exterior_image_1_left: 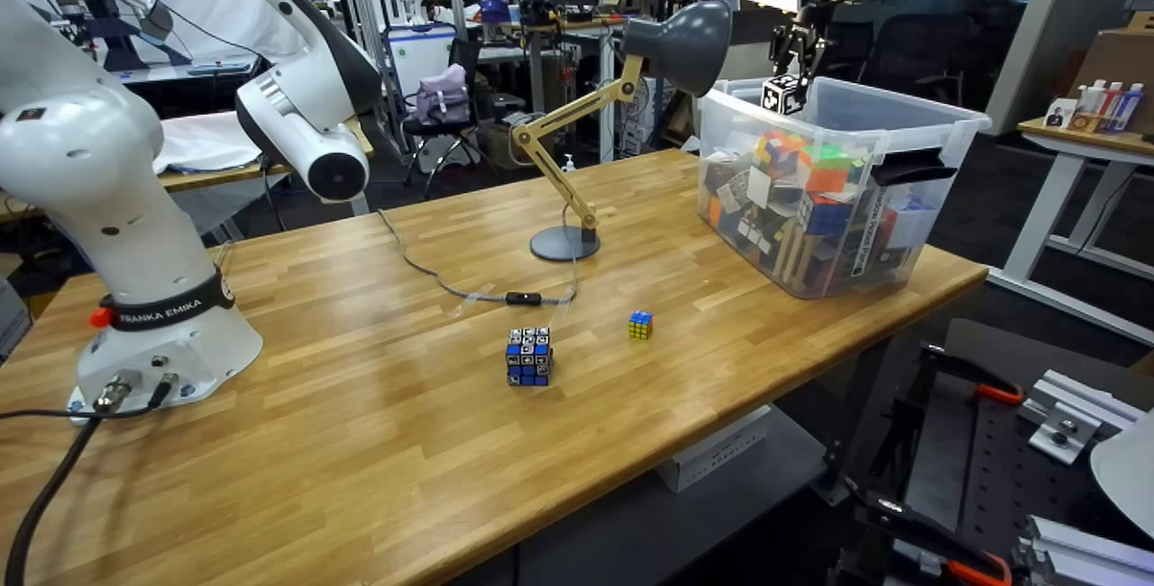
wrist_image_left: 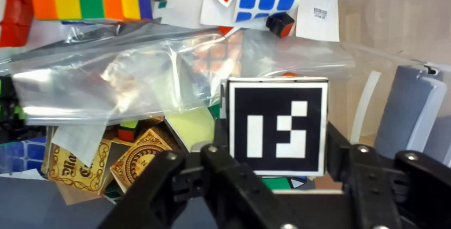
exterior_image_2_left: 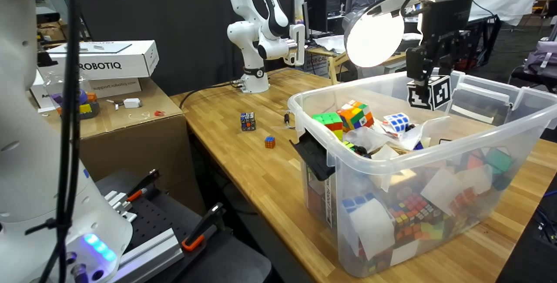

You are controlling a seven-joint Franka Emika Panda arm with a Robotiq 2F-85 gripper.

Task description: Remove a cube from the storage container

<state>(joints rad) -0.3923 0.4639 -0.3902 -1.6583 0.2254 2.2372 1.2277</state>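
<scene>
The cube is black with white marks and shows in both exterior views (exterior_image_1_left: 783, 95) (exterior_image_2_left: 441, 93) and large in the wrist view (wrist_image_left: 278, 130). My gripper (exterior_image_1_left: 793, 72) (exterior_image_2_left: 433, 77) (wrist_image_left: 277, 141) is shut on it, with one finger on each of two opposite sides. The cube hangs about level with the rim of the storage container (exterior_image_1_left: 965, 122) (exterior_image_2_left: 417, 163), above its contents and apart from them. The container is a large clear bin with puzzle cubes, papers and a clear plastic bag (wrist_image_left: 105, 77) inside.
A desk lamp (exterior_image_1_left: 565, 244) (exterior_image_2_left: 375, 37) stands on the table beside the container, its head close to my gripper. A dark blue cube (exterior_image_1_left: 529, 357) (exterior_image_2_left: 248, 121) and a tiny puzzle cube (exterior_image_1_left: 640, 325) (exterior_image_2_left: 270, 142) lie on the table. Another robot arm (exterior_image_1_left: 171, 325) (exterior_image_2_left: 254, 56) stands at its far end.
</scene>
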